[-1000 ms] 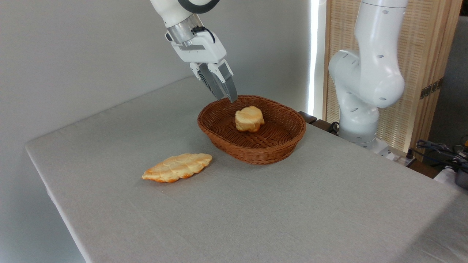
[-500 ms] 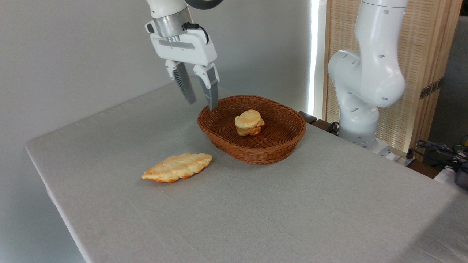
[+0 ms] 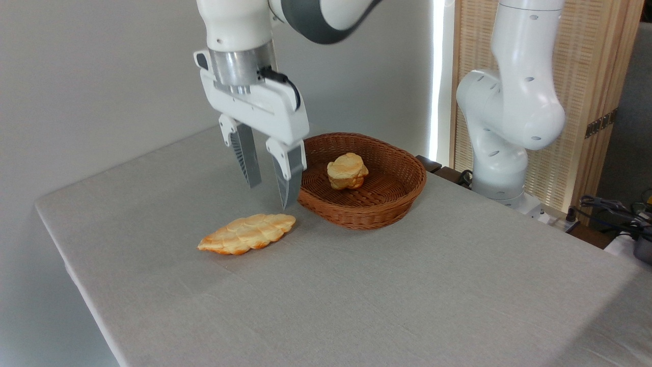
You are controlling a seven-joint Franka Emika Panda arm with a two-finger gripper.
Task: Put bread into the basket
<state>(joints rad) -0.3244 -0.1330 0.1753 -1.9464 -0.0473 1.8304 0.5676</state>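
The bread (image 3: 347, 171), a small golden-tan bun with a pale lumpy top, lies inside the brown wicker basket (image 3: 387, 204) near its middle. My gripper (image 3: 268, 195) hangs open and empty left of the basket, fingers pointing down. Its fingertips (image 3: 284, 202) hover well above the right end of the braided loaf (image 3: 247, 233). The nearer finger hides part of the basket's left rim.
The flat braided loaf lies on the grey tablecloth (image 3: 356, 295) left of the basket. The arm's white base (image 3: 501, 127) stands at the table's right back corner, before a wooden screen. Cables lie at the far right.
The gripper has left the basket, opened, and swung left toward the braided loaf. The bun has settled in the basket and stays put.
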